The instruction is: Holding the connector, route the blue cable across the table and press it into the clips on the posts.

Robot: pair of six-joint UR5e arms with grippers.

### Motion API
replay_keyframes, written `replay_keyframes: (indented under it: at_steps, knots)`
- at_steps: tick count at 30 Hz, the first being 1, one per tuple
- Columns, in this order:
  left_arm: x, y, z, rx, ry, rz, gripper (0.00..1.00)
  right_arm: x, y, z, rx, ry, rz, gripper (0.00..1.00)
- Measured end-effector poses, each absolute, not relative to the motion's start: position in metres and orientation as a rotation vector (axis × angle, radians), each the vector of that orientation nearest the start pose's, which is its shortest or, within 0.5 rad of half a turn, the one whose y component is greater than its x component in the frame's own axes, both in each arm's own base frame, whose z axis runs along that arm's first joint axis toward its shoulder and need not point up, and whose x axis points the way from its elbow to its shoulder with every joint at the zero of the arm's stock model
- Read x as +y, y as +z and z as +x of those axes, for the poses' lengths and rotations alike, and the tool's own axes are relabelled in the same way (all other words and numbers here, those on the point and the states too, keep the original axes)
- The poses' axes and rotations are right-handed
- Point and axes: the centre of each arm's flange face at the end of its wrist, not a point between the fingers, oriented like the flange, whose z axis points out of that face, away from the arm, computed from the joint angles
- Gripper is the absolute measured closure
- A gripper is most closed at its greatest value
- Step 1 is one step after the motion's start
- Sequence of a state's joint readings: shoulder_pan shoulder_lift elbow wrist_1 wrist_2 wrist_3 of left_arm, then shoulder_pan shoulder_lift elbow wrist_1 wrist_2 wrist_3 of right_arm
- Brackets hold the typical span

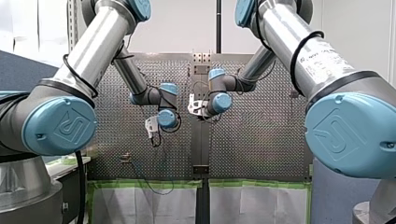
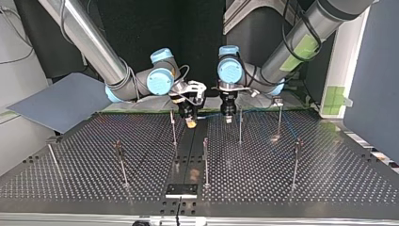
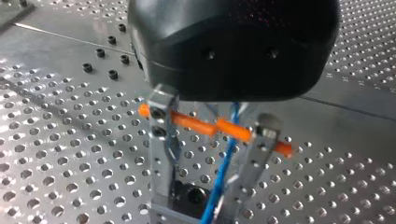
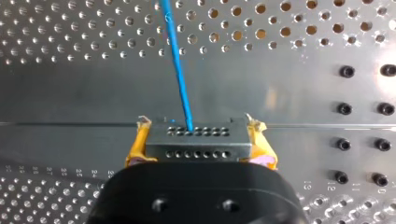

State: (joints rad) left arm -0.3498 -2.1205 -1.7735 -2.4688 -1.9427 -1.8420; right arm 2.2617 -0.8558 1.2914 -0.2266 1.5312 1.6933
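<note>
Right gripper (image 4: 198, 134) in its wrist view: yellow pads (image 4: 137, 149) clamped on the dark connector (image 4: 198, 144), blue cable (image 4: 177, 60) running straight ahead from it. Left wrist view: left gripper (image 3: 205, 205) straddles the cable, can't tell its grip tbh. Top view: from the middle post (image 2: 205, 162), right gripper's at 11 o'clock, left at 1, cable strung btw them
</note>
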Motion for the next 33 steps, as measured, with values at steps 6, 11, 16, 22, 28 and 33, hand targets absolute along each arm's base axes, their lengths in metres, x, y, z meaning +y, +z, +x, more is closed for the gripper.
replay_keyframes:
  at_steps: [6,11,16,22,28,33]
  knots:
    - [-0.298,0.153,0.520,1.642,-0.164,-0.212,0.99,-0.460,0.203,0.558,1.329,-2.165,-2.528,1.00]
    - [-0.296,0.168,0.508,1.659,-0.143,-0.225,0.99,-0.458,0.222,0.555,1.326,-2.183,-2.517,1.00]
    - [-0.291,0.182,0.492,1.669,-0.146,-0.240,0.99,-0.455,0.252,0.548,1.341,-2.206,-2.490,1.00]
    - [-0.292,0.207,0.479,1.672,-0.152,-0.221,0.99,-0.447,0.285,0.541,1.341,-2.219,-2.478,1.00]
    - [-0.297,0.235,0.470,1.652,-0.180,-0.196,0.99,-0.436,0.316,0.536,1.332,-2.240,-2.467,1.00]
    - [-0.299,0.258,0.465,1.623,-0.224,-0.181,0.99,-0.427,0.347,0.530,1.319,-2.274,-2.449,1.00]
